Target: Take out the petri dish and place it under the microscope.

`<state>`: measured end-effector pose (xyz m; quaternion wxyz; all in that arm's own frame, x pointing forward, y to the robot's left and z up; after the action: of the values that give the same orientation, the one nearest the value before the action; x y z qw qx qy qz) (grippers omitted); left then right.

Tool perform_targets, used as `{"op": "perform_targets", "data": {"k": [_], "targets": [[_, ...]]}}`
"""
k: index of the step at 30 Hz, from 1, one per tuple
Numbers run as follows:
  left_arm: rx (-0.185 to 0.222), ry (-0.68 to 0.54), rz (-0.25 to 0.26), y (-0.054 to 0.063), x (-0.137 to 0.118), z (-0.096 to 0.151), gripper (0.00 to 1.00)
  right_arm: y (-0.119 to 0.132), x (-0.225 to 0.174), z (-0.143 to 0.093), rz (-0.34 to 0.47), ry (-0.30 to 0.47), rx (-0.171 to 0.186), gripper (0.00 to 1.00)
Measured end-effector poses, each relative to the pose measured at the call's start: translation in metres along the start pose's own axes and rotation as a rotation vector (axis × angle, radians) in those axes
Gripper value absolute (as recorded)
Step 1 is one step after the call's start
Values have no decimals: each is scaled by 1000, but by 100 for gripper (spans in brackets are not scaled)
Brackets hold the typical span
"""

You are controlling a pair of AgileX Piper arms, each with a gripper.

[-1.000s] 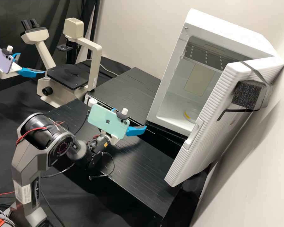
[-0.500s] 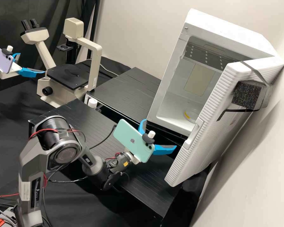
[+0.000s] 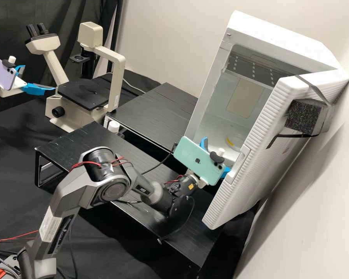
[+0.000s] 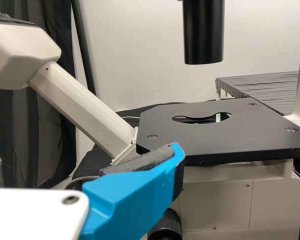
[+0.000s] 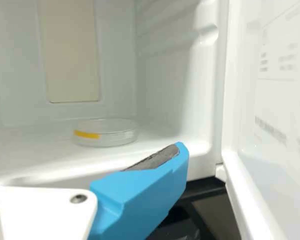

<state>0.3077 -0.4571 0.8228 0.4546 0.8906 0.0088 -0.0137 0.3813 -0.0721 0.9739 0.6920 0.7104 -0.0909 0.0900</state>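
The clear petri dish (image 3: pixel 238 142) with a yellow strip lies flat on the floor of the white cabinet (image 3: pixel 275 31); the dish (image 5: pixel 107 133) is also in the right wrist view. My right gripper (image 3: pixel 216 154) is at the cabinet's opening, fingers apart, short of the dish. In the right wrist view the right gripper (image 5: pixel 85 152) has one blue finger before the cabinet's front lip. At far left my left gripper (image 3: pixel 39 78) stands open beside the microscope (image 3: pixel 114 77). The left wrist view has the left gripper (image 4: pixel 85 155) near the black stage (image 4: pixel 200 137).
The cabinet's ribbed door (image 3: pixel 260 151) stands open, close on the right gripper's right side. A black slatted platform (image 3: pixel 85 143) runs below the right arm, with another (image 3: pixel 151 112) behind it. The microscope's black tube (image 4: pixel 203 32) hangs above its stage.
My right gripper has moved rightward across the black platform to the cabinet's opening, its fingers staying apart. The left arm, the dish and the door have not moved.
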Motion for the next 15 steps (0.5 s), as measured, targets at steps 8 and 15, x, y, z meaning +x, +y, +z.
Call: {"op": "perform_targets", "data": {"k": [8, 15], "targets": [[0, 0, 0, 0, 0, 0, 100, 10, 46, 8, -77, -45, -29, 100], [0, 0, 0, 0, 0, 0, 100, 16, 68, 2, -129, -30, -83, 100]]}}
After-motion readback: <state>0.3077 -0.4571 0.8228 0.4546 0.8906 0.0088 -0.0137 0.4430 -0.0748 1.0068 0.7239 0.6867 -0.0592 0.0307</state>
